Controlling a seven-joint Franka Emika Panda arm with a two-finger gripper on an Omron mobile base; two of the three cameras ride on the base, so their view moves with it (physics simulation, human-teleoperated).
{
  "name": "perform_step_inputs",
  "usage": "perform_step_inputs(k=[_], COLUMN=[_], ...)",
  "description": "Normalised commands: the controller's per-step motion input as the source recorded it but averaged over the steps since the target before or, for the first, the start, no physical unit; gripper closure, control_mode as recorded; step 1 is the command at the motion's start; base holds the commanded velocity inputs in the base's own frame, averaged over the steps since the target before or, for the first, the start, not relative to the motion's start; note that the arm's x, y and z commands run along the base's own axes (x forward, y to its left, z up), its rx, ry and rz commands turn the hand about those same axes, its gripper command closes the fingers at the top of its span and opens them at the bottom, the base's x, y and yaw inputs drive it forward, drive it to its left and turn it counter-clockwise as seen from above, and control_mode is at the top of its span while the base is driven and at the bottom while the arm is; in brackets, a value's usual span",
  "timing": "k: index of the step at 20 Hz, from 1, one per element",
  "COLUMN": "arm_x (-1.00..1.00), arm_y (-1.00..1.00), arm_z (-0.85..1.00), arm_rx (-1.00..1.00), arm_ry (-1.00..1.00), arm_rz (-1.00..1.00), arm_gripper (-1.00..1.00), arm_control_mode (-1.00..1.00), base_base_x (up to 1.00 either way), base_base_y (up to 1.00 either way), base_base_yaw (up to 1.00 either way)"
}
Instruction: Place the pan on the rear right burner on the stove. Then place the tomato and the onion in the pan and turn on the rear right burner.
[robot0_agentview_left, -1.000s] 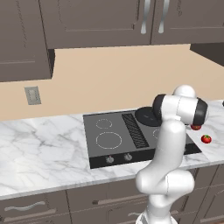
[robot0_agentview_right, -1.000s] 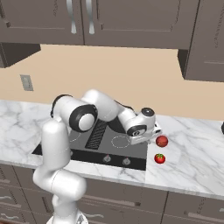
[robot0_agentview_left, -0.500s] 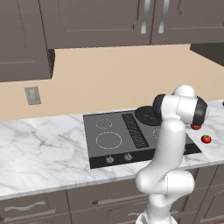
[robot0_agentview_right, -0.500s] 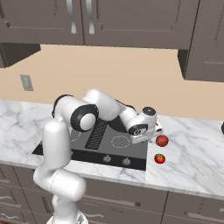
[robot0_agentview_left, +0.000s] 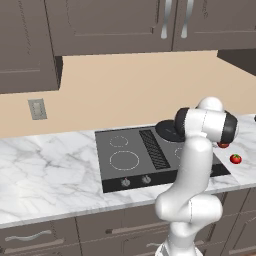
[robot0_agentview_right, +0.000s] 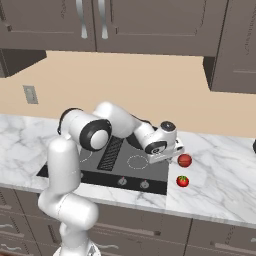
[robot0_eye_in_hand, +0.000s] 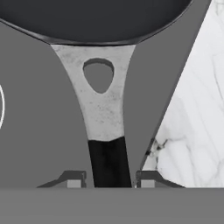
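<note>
The black pan (robot0_agentview_left: 168, 130) rests on the stove (robot0_agentview_left: 130, 162) at its rear right, covering the rear right burner. In the hand view the pan (robot0_eye_in_hand: 100, 17) fills the top and its handle (robot0_eye_in_hand: 103, 109) runs down between my fingertips. My gripper (robot0_eye_in_hand: 110, 179) is open, with a thin gap on each side of the handle. From the right base view the hand (robot0_agentview_right: 165, 147) hovers low over the stove's right edge. The tomato (robot0_agentview_right: 183, 181) and the onion (robot0_agentview_right: 185, 160) lie on the counter right of the stove. The tomato (robot0_agentview_left: 235, 159) also shows beside my arm.
Marble counter (robot0_agentview_left: 45, 165) stretches left of the stove, and more of it (robot0_agentview_right: 225, 185) lies beyond the tomato and onion. Knobs (robot0_agentview_left: 126, 183) sit along the stove's front edge. A black vent grille (robot0_agentview_left: 154, 148) divides the cooktop. Cabinets hang above.
The jaws have spread slightly and come off the pan handle. Hand, pan and onion have shifted slightly toward the back; the tomato stays where it was.
</note>
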Motion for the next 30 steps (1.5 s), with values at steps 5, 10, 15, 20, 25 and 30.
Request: perform_step_inputs(k=[5, 10, 15, 20, 25, 30], arm_x=[0.00, -0.12, -0.21, -0.22, -0.14, -0.22], arm_y=[0.00, 0.00, 0.00, 0.03, 0.01, 0.00], arm_z=[0.00, 0.14, 0.47, 0.63, 0.61, 0.42], arm_rx=[0.00, 0.00, 0.00, 0.00, 0.01, 0.06], arm_ry=[0.00, -0.02, -0.09, -0.07, -0.01, 0.00], arm_rz=[0.00, 0.00, 0.00, 0.00, 0.00, -0.11], arm_gripper=[-1.00, -1.00, -1.00, -1.00, -1.00, -1.00], arm_control_mode=[-1.00, -1.00, -1.00, -1.00, -1.00, -1.00], base_base_x=[0.00, 0.00, 0.00, 0.00, 0.00, 0.00], base_base_y=[0.00, 0.00, 0.00, 0.00, 0.00, 0.00], base_base_yaw=[0.00, 0.00, 0.00, 0.00, 0.00, 0.00])
